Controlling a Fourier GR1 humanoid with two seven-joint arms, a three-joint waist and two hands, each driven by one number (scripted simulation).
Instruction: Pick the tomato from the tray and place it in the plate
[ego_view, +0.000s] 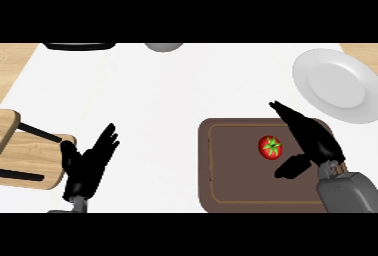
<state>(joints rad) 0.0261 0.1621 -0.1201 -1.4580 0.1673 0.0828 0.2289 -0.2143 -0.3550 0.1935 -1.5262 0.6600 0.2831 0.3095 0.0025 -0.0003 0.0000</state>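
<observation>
- Fingers of the right hand are lying straight and spread wide from the thumb; they are holding nothing.
- I am seeing the tomato sitting in the right half of the brown tray, green stem facing up, just left of the right palm and inside the gap between fingers and thumb. I cannot tell whether the hand is touching it.
- I am judging the step in hand as the approach to the grasp, with closing not yet begun.
- To do it well, I am advising: keep the palm centred beside the tomato, lower until fingers and thumb are bracketing its widest part, then curl both sides together so the round fruit is not rolling away across the tray.
- I am noting the white plate lying beyond the tray's far right corner, near the straight fingertips; the carry is looking short.
- I am seeing the left hand resting open, fingers up, at lower left beside a wooden board, well apart from the tray.
</observation>
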